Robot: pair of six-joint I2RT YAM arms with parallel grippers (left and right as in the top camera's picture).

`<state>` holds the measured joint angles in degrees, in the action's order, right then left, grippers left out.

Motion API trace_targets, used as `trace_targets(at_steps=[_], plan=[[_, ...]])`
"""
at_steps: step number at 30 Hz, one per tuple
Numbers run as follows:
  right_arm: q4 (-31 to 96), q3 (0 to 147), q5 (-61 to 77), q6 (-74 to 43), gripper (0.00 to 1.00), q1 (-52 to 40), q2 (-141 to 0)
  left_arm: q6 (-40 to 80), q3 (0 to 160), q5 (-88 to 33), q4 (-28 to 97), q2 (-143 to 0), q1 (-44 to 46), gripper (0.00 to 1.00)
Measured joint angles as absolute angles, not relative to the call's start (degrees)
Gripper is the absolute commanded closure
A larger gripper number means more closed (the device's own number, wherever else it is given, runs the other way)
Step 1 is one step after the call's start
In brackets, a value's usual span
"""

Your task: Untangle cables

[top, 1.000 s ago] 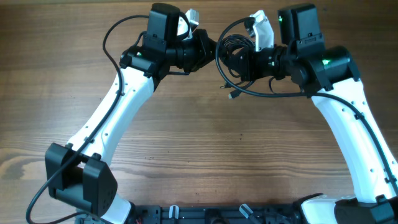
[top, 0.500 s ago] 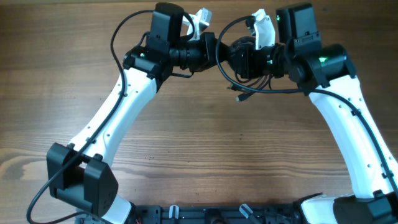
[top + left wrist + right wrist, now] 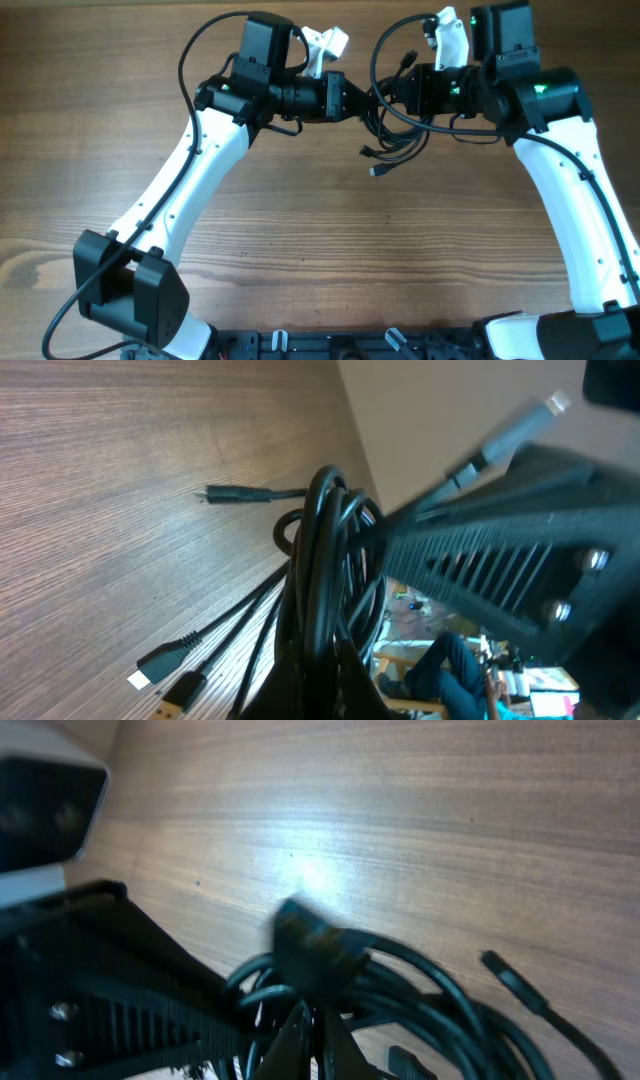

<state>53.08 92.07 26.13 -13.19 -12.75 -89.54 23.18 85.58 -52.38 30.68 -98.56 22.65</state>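
In the upper centre of the overhead view, the cables [image 3: 396, 112] form one knotted black bundle suspended between the two pincers, which face each other tip to tip above the wooden bench [image 3: 320, 240]. The left pincer [image 3: 362, 98] enters from the left of the frame and is fully closed on the left side of the bundle. The right pincer [image 3: 402, 92] enters from the right and is fully closed on the right side of the same bundle. The two grip points lie just beside each other. Several loops fan out below and to the right of the pincers, and loose strands with plug ends [image 3: 378, 168] trail toward the lower left of the bundle. In the left wrist view, the cables [image 3: 325, 560] rise as a tight coil from the lower centre of the frame, with plug ends at the lower left and one at the upper left over the wood grain. In the right wrist view, the cables [image 3: 400, 995] fill the lower right of the frame. Whether any plug end touches the bench cannot be determined.
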Motion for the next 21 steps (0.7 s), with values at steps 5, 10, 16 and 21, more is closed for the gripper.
trace_targets(at_steps=[5,10,16,21], plan=[[51.1,92.1,27.9,-13.2,0.96,-12.2,-89.7,20.3,85.6,-53.2,32.2,-98.6,22.7,0.96],[51.1,92.1,27.8,-13.3,0.87,-12.1,-89.7,18.2,85.6,-56.0,32.6,-98.6,22.7,0.96],[49.6,92.1,28.5,-13.6,0.68,-12.1,-89.8,17.1,85.6,-59.0,32.6,-98.6,23.3,0.96],[49.4,92.1,28.7,-13.9,0.79,-12.1,-89.8,17.1,85.6,-60.1,32.6,-98.6,24.1,0.96]])
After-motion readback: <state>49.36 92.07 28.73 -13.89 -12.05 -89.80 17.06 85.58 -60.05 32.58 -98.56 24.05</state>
